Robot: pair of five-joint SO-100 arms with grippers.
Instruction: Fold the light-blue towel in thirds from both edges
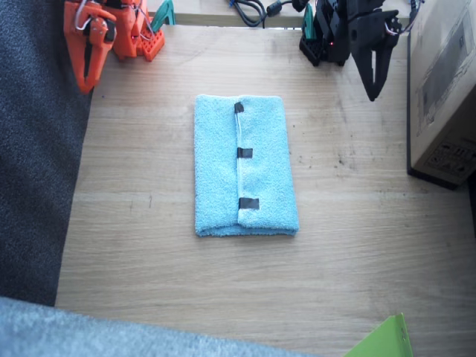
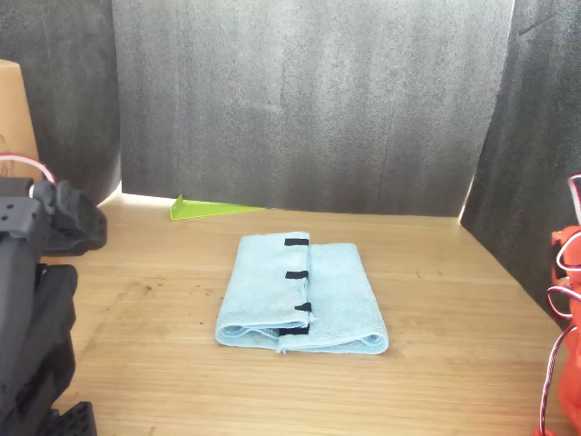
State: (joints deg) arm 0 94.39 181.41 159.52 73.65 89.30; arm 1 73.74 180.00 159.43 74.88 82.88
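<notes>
Lying folded on the table [image 1: 357, 245], the light-blue towel [image 1: 245, 167]; both end effectors pressed together

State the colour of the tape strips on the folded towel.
Black tape strips on the light-blue towel, clearest in the fixed view.

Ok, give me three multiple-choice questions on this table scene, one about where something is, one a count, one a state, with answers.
1. Where does the towel lie?
A. mid-table, between the two arms
B. under the black arm
C. on the cardboard box

2. How many black tape strips show on top of it?
A. one
B. three
C. six

3. What state is the towel in?
A. spread flat, unfolded
B. crumpled in a heap
C. folded, one flap lying over the other

Answers: 1 A, it sits centred with both arms back at the far edge. 2 B, three strips run along the top flap's edge. 3 C, layered folds show at its end in the front view.
</notes>
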